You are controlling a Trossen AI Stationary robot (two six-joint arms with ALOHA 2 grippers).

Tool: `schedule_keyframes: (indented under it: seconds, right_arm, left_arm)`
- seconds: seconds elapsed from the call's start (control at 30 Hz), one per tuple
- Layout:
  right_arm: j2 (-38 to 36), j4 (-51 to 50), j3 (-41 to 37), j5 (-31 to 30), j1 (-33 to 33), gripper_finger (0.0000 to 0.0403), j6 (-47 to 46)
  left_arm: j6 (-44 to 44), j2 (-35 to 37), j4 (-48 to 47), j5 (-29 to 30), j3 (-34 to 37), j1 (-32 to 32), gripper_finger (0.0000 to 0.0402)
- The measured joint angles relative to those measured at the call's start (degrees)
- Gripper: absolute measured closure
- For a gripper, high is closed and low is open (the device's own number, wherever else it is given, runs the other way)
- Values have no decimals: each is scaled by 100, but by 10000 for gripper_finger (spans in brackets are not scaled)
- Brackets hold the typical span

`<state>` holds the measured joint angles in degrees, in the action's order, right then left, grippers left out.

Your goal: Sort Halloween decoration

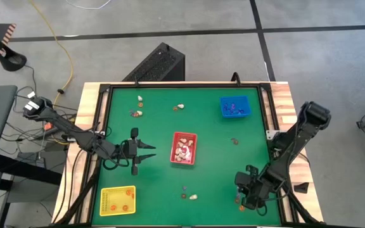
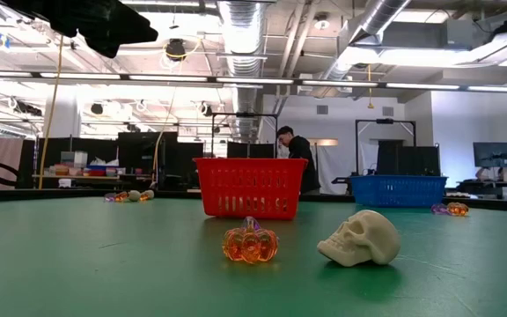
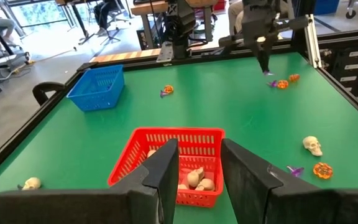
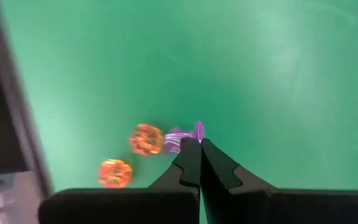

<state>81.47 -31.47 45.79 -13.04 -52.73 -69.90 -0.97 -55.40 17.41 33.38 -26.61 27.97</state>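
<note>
The Halloween decoration is tiny trinkets scattered on the green table. A purple one (image 4: 176,140) sits at my right gripper's (image 4: 199,144) shut fingertips, near the table's near right corner (image 1: 241,194), beside two orange pumpkins (image 4: 145,139) (image 4: 114,172). An orange pumpkin (image 2: 250,244) and a cream skull (image 2: 359,238) lie by the near edge. Other trinkets lie at the far left (image 1: 137,114). My left gripper (image 3: 199,147) waits open, level, just left of the red tray (image 1: 182,136), which holds cream pieces. My right gripper pinches the purple trinket by a thin part (image 4: 199,130) at the very tips of its two fingers. It comes from above, slanting down. The trinket's body sticks out to one side of the tips; whether it is clear of the table I cannot tell.
A blue tray (image 1: 234,106) with purple pieces stands at the far right. A yellow tray (image 1: 117,200) with orange pieces stands at the near left. The table has a raised dark rim (image 1: 104,120). A person (image 2: 296,150) is in the room beyond.
</note>
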Motion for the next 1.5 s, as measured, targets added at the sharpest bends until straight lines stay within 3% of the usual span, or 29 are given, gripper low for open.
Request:
schedule_keyframes:
  seconds: [0.2, 0.33, 0.57, 0.7, 0.87, 1.17, 1.5]
  right_arm:
    - [-303, 68, 1, -1082, 318, 378, 608]
    - [-266, 637, 1, -1794, 885, 378, 1543]
    - [122, 2988, 8, -1551, 2306, 378, 4119]
    - [84, 3406, 10, -1272, 2958, 378, 4926]
    - [-314, 2937, 10, -1304, 3692, 378, 5201]
    - [-1060, 364, 10, -1884, 5540, 378, 4768]
    - [-812, -172, 10, -1375, 7156, 343, 4736]
  left_arm:
    - [-4, 2, 2, 0, 0, 0, 292]
    - [-28, 2, 2, 0, 0, 0, 292]
    - [-31, 2, 2, 0, 0, 0, 292]
    - [-28, 2, -23, -1, 0, 0, 292]
    - [-20, 2, -174, -2, 0, 0, 292]
    - [12, 2, -206, -2, 0, 0, 292]
    - [7, 2, -198, -1, 0, -4, 292]
